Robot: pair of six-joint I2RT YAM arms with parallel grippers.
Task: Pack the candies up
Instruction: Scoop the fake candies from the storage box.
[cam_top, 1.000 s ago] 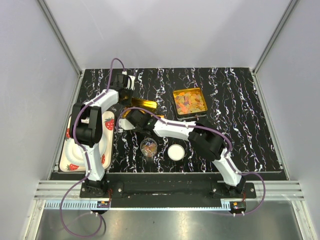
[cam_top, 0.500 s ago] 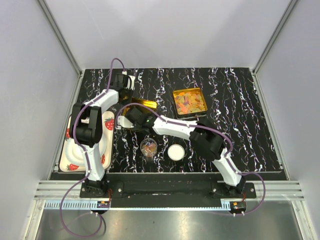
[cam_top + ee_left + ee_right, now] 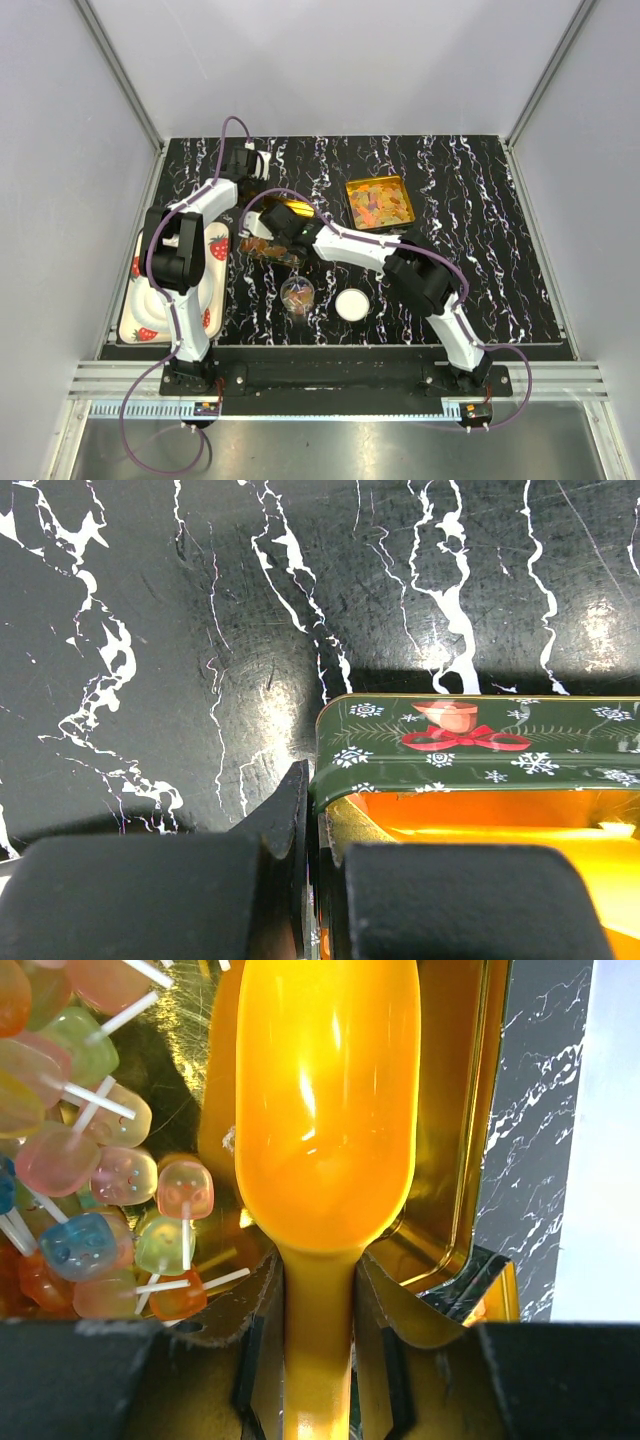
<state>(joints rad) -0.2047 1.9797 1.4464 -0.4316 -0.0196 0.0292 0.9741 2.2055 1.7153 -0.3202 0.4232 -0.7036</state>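
Note:
Small multicoloured candies [image 3: 95, 1175] on white sticks lie in a gold tin [image 3: 455, 1110] under my right gripper [image 3: 320, 1272]. That gripper is shut on the handle of a yellow-orange scoop [image 3: 325, 1110], whose bowl looks empty. From above, these candies [image 3: 262, 246] show just in front of the right gripper [image 3: 287, 234]. More candies [image 3: 380, 203] fill a square gold tin [image 3: 352, 185] further back. My left gripper [image 3: 317, 815] is shut on the wall of a green tin [image 3: 470, 745] with a red bow and a gold inside. It sits at the back left [image 3: 251, 190].
A small glass jar [image 3: 297, 293] with candies and a round white lid [image 3: 351, 304] stand near the front. A strawberry-patterned tray [image 3: 140, 315] lies on the mat, at its front left. The right arm's forearm [image 3: 360, 250] stretches across the middle.
My right gripper with the scoop has shifted back and to the right, uncovering candies in the tin in front of it. The left arm has stayed still.

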